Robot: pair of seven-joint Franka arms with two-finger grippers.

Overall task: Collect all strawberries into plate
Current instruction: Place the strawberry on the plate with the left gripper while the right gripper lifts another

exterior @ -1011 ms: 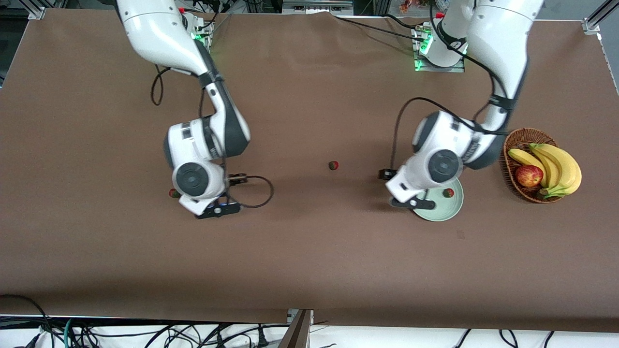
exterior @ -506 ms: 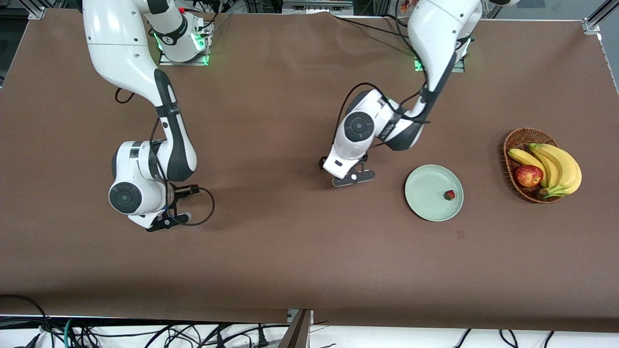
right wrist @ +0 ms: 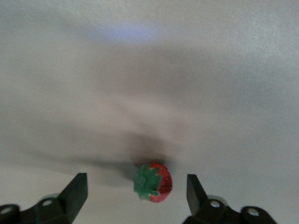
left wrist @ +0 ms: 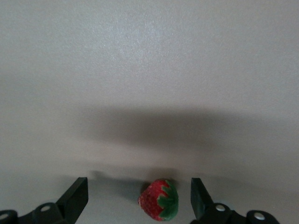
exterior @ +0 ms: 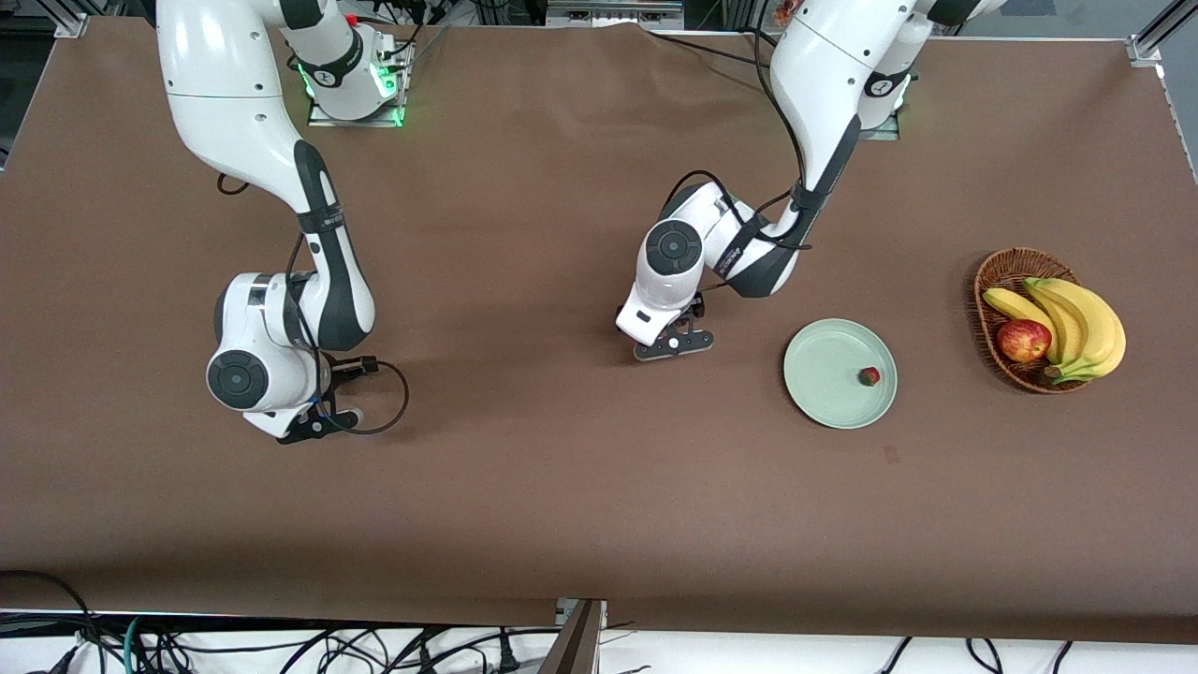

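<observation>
One strawberry (exterior: 870, 376) lies in the pale mint-green plate (exterior: 824, 374), close to its rim. My left gripper (exterior: 672, 344) is low over the middle of the table, open, with a second strawberry (left wrist: 160, 199) on the cloth between its fingers (left wrist: 77, 198), untouched. My right gripper (exterior: 314, 426) is low toward the right arm's end of the table, open, with the third strawberry (right wrist: 153, 182) between its fingers (right wrist: 195, 191), untouched. Both of these berries are hidden under the wrists in the front view.
A brown wicker basket (exterior: 1001, 271) holding bananas (exterior: 1076, 318) and a red-yellow apple (exterior: 1023, 339) stands beside the plate at the left arm's end of the table. Brown cloth covers the table.
My left gripper left the plate, where one strawberry now lies, and moved over the middle strawberry. My right gripper swung toward the right arm's end of the table, and both settled slightly in the last half second.
</observation>
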